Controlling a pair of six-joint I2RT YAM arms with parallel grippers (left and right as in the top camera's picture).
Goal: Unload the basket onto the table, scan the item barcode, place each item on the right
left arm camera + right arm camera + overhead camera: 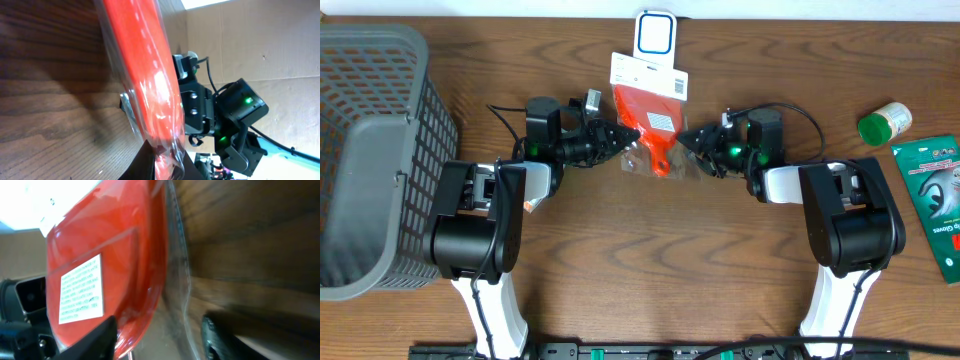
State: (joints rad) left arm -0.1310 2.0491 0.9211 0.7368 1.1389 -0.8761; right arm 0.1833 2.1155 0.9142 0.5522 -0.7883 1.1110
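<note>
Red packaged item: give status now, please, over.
Left gripper shut on red packaged item. Right gripper open around its other edge. Basket, bottle, green pack lie well aside.

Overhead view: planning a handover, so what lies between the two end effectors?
Only the orange packaged item, its handle end, lies between the left end effector and the right end effector, shown in the overhead view.
</note>
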